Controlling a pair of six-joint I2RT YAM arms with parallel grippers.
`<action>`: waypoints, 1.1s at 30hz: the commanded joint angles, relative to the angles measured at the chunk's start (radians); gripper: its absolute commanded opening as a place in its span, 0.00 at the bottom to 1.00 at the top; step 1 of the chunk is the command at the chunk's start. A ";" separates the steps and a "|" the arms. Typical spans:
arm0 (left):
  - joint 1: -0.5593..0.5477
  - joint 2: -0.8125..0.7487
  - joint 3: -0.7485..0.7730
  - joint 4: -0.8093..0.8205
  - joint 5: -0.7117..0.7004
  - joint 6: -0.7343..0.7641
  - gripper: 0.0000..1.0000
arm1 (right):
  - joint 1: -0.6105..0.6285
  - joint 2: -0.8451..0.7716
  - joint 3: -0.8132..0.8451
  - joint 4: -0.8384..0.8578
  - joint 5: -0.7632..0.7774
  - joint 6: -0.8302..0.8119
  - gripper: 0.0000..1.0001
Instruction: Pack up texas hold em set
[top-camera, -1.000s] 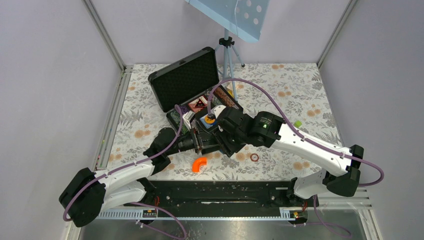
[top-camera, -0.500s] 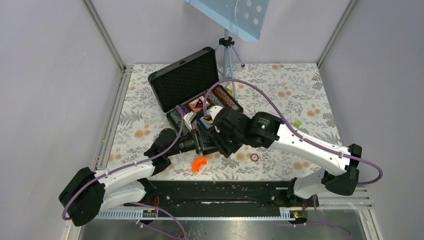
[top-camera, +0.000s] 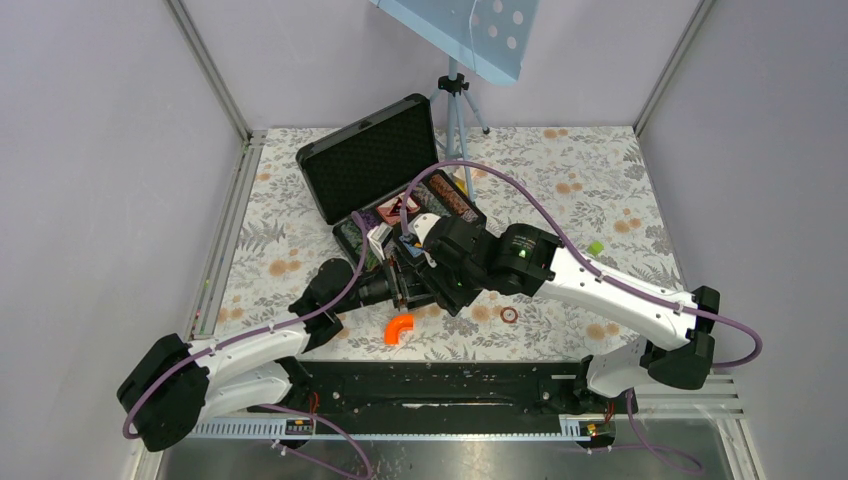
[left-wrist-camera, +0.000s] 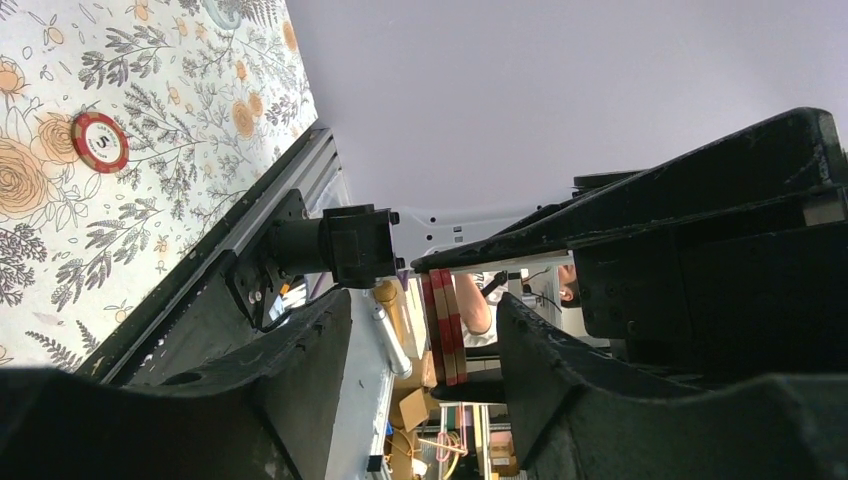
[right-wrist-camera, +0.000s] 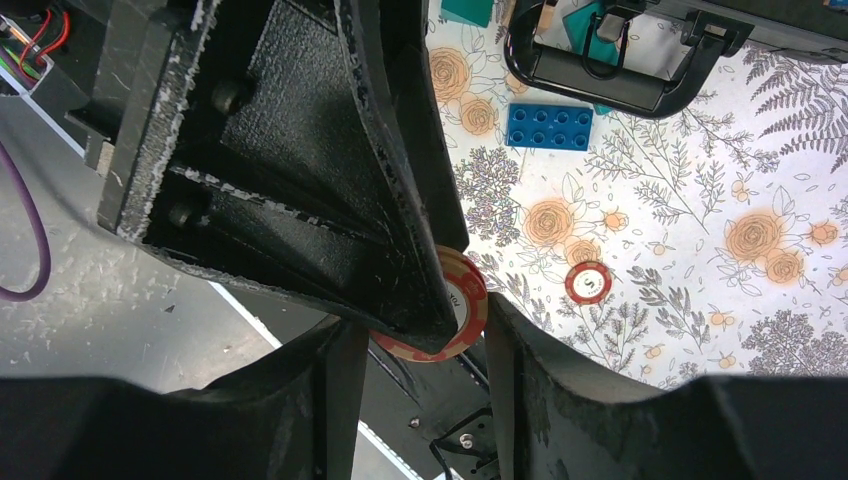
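The black case (top-camera: 370, 160) stands open at the table's back, with chip rows and cards in its base (top-camera: 455, 203). In front of it the two grippers meet. My right gripper (right-wrist-camera: 422, 320) is shut across the width of a small stack of red chips (right-wrist-camera: 470, 300). In the left wrist view the same stack (left-wrist-camera: 445, 325) shows edge-on between the fingers of my left gripper (left-wrist-camera: 423, 305). Those jaws stand open, with a gap on each side of the stack. One loose red chip (top-camera: 509, 314) lies on the flowered cloth, as the left wrist view (left-wrist-camera: 100, 141) and the right wrist view (right-wrist-camera: 588, 283) also show.
An orange curved piece (top-camera: 399, 328) lies near the front, below the grippers. A blue block (right-wrist-camera: 549, 126) and a teal block (right-wrist-camera: 467, 10) lie by the case handle (right-wrist-camera: 610, 70). A tripod (top-camera: 455, 110) stands behind the case. A small green bit (top-camera: 596, 247) is at the right.
My left gripper's jaws have narrowed around the chip stack. The right gripper has shifted slightly left with the chips still in it.
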 joint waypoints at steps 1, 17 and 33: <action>-0.024 -0.019 0.029 0.085 -0.013 -0.011 0.53 | 0.011 0.005 0.049 0.030 0.013 -0.031 0.00; -0.049 -0.019 0.022 0.099 -0.022 -0.001 0.38 | 0.013 0.018 0.050 0.032 0.049 -0.070 0.00; -0.060 0.003 0.003 0.141 -0.023 -0.010 0.24 | 0.013 0.031 0.066 0.048 0.077 -0.084 0.00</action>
